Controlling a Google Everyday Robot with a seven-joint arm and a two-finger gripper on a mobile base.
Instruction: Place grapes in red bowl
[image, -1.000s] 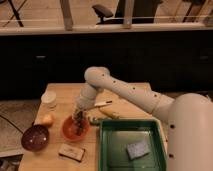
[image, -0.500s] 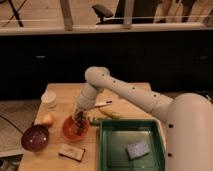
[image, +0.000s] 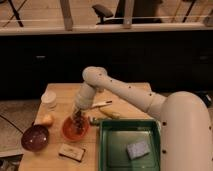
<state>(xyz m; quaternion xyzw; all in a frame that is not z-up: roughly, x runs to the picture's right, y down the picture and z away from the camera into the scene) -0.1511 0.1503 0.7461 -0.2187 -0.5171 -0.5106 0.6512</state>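
Observation:
The red bowl (image: 75, 130) sits on the wooden table (image: 125, 100), left of centre. My gripper (image: 77, 120) slants down over the bowl, its tip just inside the rim. A dark brownish clump, seemingly the grapes (image: 78, 123), shows at the gripper's tip above the bowl's inside. The white arm reaches in from the right and hides the back of the bowl.
A maroon bowl (image: 35, 137) stands at the front left with a pale pear-like fruit (image: 46, 119) behind it. A white cup (image: 49, 99) is at the back left. A green tray (image: 131, 145) holds a grey sponge (image: 138, 148). A small packet (image: 70, 151) lies in front.

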